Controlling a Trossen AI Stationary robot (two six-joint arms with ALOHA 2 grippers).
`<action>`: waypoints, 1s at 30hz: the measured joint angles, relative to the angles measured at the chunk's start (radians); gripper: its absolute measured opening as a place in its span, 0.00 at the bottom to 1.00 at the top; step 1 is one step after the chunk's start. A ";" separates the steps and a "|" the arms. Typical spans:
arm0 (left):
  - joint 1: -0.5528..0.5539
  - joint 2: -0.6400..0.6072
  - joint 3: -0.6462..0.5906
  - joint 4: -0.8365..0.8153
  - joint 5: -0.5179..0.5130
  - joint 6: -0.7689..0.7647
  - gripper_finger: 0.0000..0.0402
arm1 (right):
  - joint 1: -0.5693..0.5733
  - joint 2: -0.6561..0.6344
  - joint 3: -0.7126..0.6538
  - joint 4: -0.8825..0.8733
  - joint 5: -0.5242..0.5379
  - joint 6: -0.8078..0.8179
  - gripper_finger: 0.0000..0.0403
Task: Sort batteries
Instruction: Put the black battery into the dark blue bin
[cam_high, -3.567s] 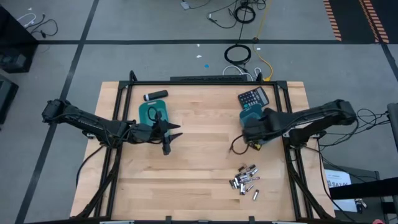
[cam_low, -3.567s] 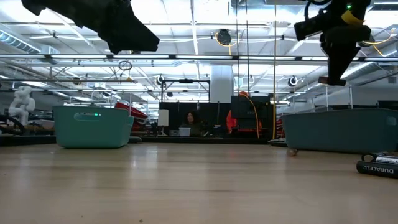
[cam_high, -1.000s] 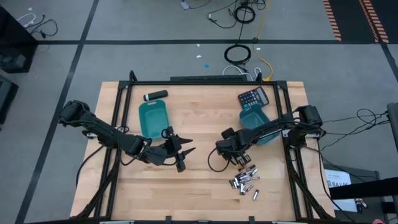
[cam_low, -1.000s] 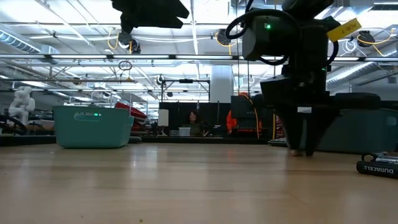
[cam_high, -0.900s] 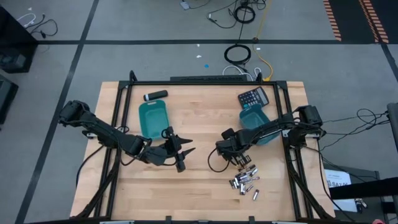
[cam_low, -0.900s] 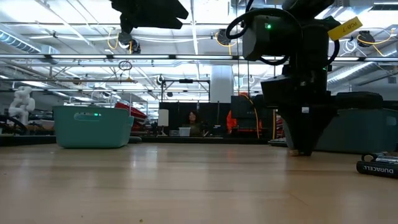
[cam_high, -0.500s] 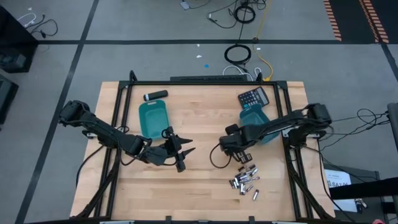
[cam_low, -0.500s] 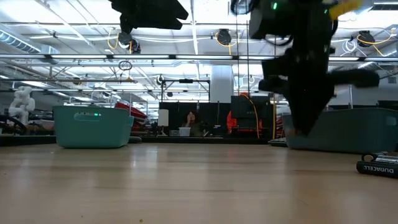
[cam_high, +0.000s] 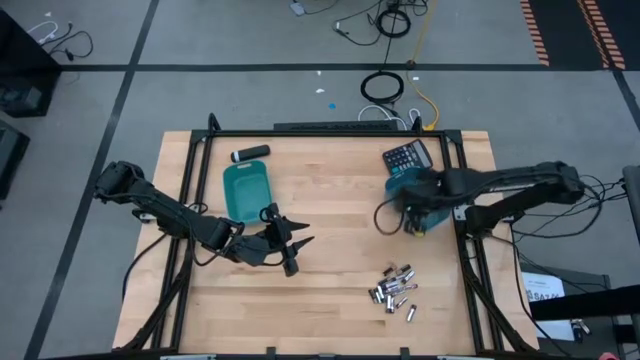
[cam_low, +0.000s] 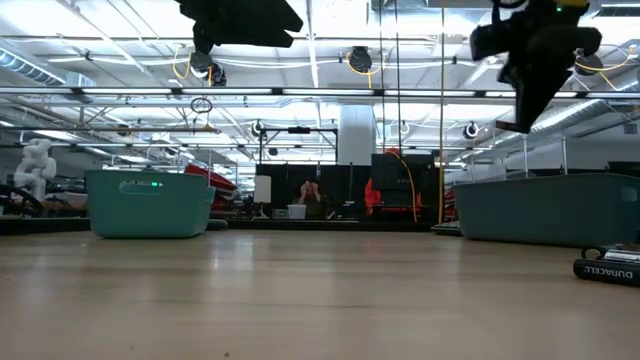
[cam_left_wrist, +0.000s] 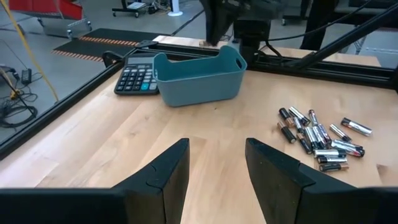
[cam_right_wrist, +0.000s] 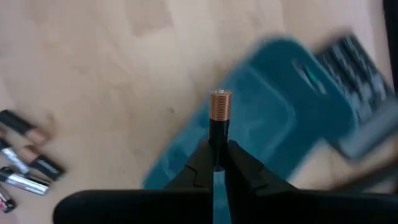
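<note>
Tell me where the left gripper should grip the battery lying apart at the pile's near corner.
Grip that battery across its middle, coming straight down from above. It lies flat and clear of the pile of batteries, so open fingers can probably straddle its round sides. The left gripper hangs open; the right gripper already holds a battery over the bin.

Two dark, matte jointed arms carry looping black cables; the right arm (cam_high: 500, 185) bears a yellow tag, and the left gripper (cam_left_wrist: 214, 163) has angular black fingers.
</note>
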 joint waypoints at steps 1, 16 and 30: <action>0.000 0.000 0.000 0.001 0.000 0.000 0.42 | -0.022 -0.007 0.000 -0.029 0.000 0.017 0.00; -0.005 0.000 0.000 -0.001 -0.004 0.000 0.42 | -0.188 0.005 -0.145 0.038 -0.077 -0.041 0.28; -0.002 0.000 0.000 -0.002 -0.004 0.011 0.42 | 0.021 -0.020 -0.144 0.314 -0.339 -0.044 0.46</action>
